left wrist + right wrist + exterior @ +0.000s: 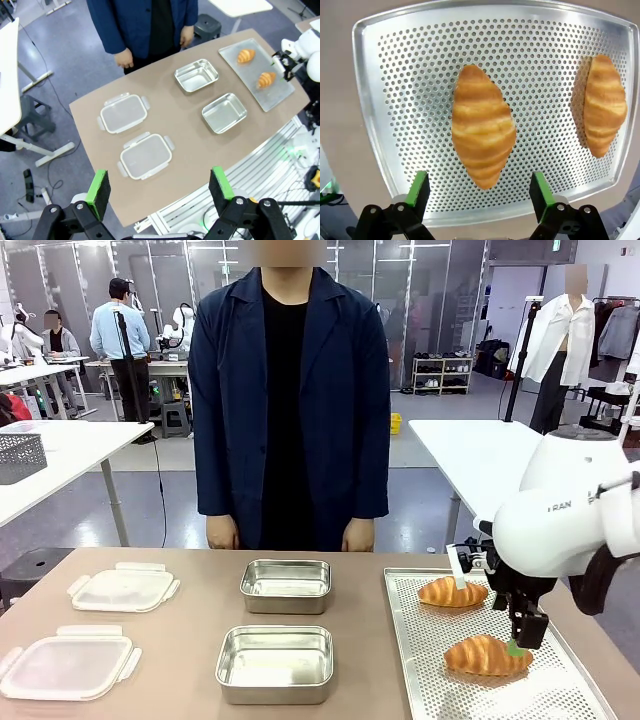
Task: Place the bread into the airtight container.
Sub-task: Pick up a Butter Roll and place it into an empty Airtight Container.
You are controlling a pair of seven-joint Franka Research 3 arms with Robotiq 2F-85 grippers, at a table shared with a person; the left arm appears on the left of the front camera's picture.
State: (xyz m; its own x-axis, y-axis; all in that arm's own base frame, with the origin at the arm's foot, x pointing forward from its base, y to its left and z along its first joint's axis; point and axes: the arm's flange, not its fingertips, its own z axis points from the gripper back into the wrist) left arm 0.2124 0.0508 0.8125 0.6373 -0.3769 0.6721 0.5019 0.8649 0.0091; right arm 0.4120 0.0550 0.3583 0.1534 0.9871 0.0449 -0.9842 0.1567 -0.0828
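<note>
Two croissants lie on a perforated metal tray [420,680] at the table's right. My right gripper [521,638] hangs just above the near croissant [486,656] and does not touch it. In the right wrist view that croissant [483,125] lies lengthwise ahead of the open right gripper [479,191], with the second croissant [605,105] off to the side. Two steel containers stand mid-table, one far [286,585] and one near [275,663], both empty. My left gripper [159,187] is open, high above the table's near edge, holding nothing.
Two clear lids [122,589] [65,665] lie at the table's left. A person in a dark jacket [290,400] stands at the far edge, a hand [357,536] at each side. The far croissant [452,592] lies close beside my right wrist.
</note>
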